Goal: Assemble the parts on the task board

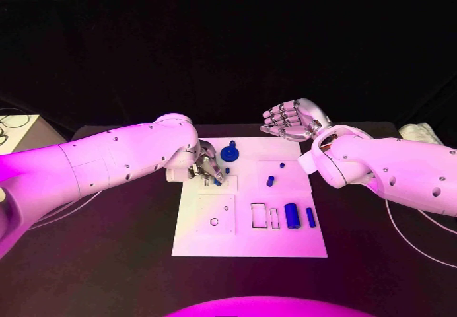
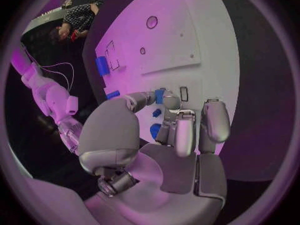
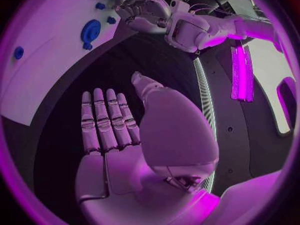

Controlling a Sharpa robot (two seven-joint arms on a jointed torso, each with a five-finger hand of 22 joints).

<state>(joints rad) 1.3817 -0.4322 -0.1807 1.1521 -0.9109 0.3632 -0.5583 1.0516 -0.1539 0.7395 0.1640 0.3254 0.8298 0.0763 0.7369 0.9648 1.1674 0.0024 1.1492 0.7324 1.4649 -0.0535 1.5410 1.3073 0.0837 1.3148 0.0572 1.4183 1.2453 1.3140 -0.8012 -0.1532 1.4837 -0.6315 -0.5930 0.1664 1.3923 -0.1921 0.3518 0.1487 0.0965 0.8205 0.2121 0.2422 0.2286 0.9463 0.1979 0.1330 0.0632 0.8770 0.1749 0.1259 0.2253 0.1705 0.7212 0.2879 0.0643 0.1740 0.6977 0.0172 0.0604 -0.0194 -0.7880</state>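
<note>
Task board: left hand fingertips pinch a small blue part, confirmed in the left wrist view; right hand is raised, fingers apart, holding nothing.

No text, label, brand, number or sign can be read on anything here.

Both arms wore smooth, rounded white shells dotted with small dark screw holes. The left hand and right hand were silver metal, with segmented fingers and broad, smooth palm plates. Thin cables trailed beside the arms.
</note>
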